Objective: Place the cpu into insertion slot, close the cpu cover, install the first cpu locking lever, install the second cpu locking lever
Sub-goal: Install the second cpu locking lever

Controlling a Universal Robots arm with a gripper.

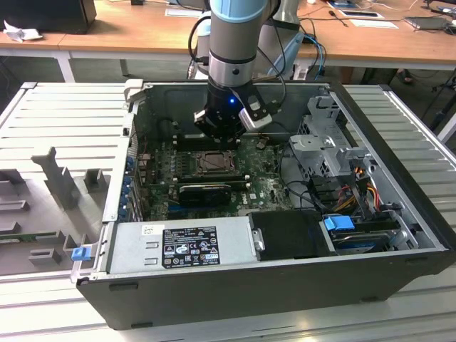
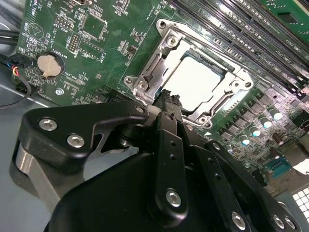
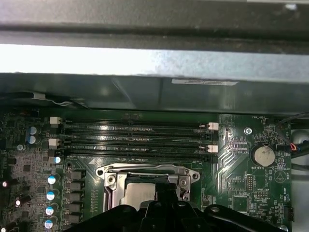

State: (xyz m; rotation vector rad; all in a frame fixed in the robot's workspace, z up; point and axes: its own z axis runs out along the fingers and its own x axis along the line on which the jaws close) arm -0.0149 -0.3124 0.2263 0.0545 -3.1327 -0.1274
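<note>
In the exterior view, an open black computer case [image 1: 285, 278] lies on its side on a ribbed grey worktop [image 1: 64, 121]. The robot arm reaches down into it, its black tool [image 1: 217, 135] poised just above the socket on the green motherboard [image 1: 263, 189]. A grey power supply [image 1: 182, 246] sits along the case's near edge, and drive bays with coloured cables fill the exterior view's right.

In the second wrist view, the cpu [image 2: 195, 82], a flat square with a pale, shiny metal top, lies flat in the socket. The cpu cover [image 2: 159, 53], a thin silvery frame with a square window, lies down around it. The tool [image 2: 166, 99] has its black fingers drawn together into a narrow tip at the cover's edge, with nothing visibly held. A round coin battery [image 2: 48, 65] sits well apart.

In the first wrist view, the cpu [image 3: 137, 193] and cpu cover [image 3: 147, 170] lie beside long black memory slots [image 3: 135, 142], their long axis parallel to the cover's edge. The tool [image 3: 166, 193] partly overlaps the socket.
</note>
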